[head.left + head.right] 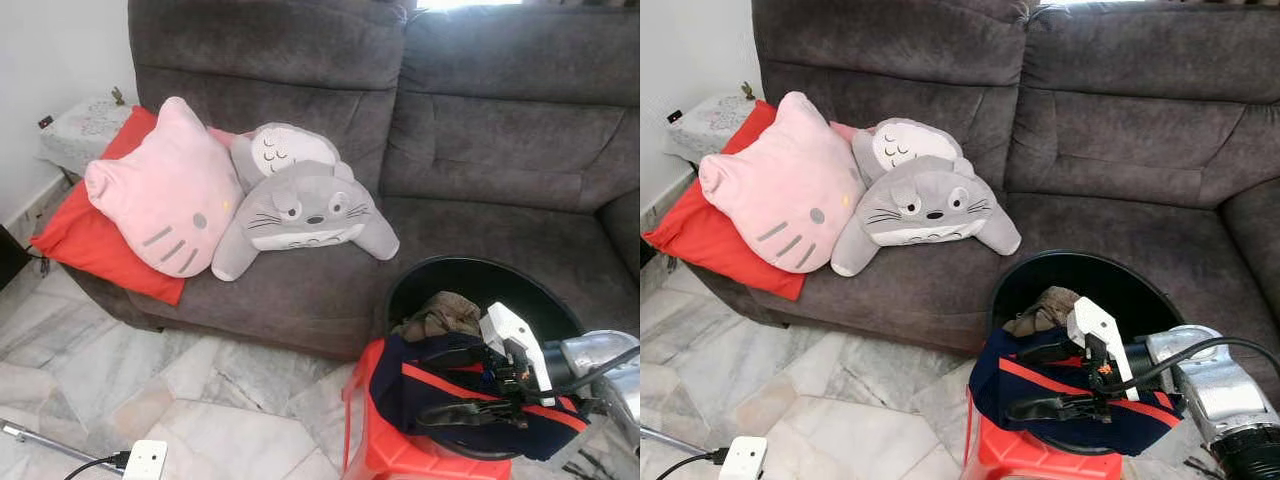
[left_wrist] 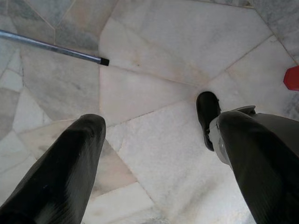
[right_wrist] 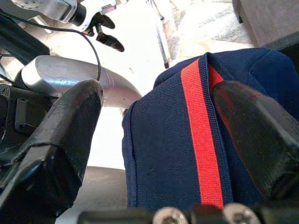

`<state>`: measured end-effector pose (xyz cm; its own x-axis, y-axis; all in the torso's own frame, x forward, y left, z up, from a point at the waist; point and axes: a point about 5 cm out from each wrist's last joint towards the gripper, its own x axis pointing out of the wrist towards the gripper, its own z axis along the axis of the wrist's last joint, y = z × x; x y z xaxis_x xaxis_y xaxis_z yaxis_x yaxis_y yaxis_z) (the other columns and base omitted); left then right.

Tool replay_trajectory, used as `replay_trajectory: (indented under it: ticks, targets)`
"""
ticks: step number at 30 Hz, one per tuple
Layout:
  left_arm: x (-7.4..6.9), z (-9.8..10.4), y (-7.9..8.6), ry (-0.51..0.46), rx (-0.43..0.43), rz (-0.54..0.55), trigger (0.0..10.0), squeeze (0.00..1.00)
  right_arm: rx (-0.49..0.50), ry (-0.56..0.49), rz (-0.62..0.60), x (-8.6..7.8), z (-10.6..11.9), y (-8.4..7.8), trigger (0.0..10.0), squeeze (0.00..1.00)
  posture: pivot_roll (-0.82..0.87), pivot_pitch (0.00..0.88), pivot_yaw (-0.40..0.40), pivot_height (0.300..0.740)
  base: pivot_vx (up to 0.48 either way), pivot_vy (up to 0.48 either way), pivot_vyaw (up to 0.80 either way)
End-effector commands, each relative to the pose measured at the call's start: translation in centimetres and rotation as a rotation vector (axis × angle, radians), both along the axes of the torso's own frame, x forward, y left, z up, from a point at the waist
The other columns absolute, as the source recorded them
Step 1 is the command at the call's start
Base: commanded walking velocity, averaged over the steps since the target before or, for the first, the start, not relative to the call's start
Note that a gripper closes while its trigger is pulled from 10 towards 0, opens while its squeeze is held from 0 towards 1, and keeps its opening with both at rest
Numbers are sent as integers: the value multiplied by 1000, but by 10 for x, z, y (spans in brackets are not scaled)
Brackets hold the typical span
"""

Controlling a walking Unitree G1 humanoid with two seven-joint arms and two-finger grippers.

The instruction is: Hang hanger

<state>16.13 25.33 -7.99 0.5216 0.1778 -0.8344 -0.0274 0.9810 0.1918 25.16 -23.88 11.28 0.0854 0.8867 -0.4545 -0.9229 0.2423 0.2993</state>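
Although no hanger can be made out, a navy garment with a red stripe [image 1: 1070, 395] is seen draped over the rim of a black bin [image 1: 1040, 275] and the red stool [image 1: 1015, 455] in front of it, on the floor beside the sofa's front edge. The right end effector [image 1: 1045, 380] is held over this garment with its two black fingers [image 3: 60, 140] spread wide apart, one above and one below a fold of the cloth; in the right wrist view the striped fabric lies between the fingers, and contact cannot be confirmed. A brownish cloth [image 1: 1045, 308] is seen inside the bin.

The left end effector [image 2: 154, 154] is pointed at the marble floor [image 2: 154, 60], its fingers apart and nothing between them. A metal rod [image 2: 51, 46] is seen on the floor.

On the grey sofa [image 1: 480, 140], toward its left end, a pink cat cushion [image 1: 165, 195], a red pillow [image 1: 85, 245] and a grey plush toy [image 1: 300, 210] are piled.
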Motion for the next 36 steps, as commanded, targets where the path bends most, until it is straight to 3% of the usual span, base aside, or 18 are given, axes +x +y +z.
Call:
replay_trajectory:
  ticks: [1, 8, 16, 22, 25, 30, 32, 36]
  targets:
    - [-5, -1, 3, 15, 5, 6, 10000, 0, 16, -19, 2, 2, 7, -2, 10000, 0, -192, 56, 31, 740, 0, 0, 0]
    - [-5, -1, 3, 17, 2, 5, 10000, 0, 23, 15, 33, -5, 8, 1, 10000, 0, -194, 59, 31, 740, 0, 0, 0]
    - [-5, -1, 4, 19, 2, 4, 10000, 0, -88, 46, 97, -16, -3, -7, 10000, 0, -192, 62, 33, 740, 0, 0, 0]
    - [-5, -1, 4, 19, 2, 1, 10000, 0, -111, 64, 148, -20, 0, -10, 10000, 0, -190, 62, 33, 740, 0, 0, 0]
    - [-5, -1, 5, 19, 6, 2, 10000, 0, -170, 0, 139, -12, 1, -14, 10000, 0, -189, 64, 33, 740, 0, 0, 0]
    - [-6, -1, 5, 20, 9, 0, 10000, 0, -198, -21, 106, -5, 0, -19, 10000, 0, -190, 64, 33, 740, 0, 0, 0]
    - [-6, -1, 6, 20, 11, 0, 10000, 0, -233, -79, 30, 5, -6, -19, 10000, 0, -184, 67, 33, 740, 0, 0, 0]
    - [-6, -1, 6, 21, 14, -1, 10000, 0, -228, -81, 36, 3, -10, -17, 10000, 0, -185, 69, 35, 740, 0, 0, 0]
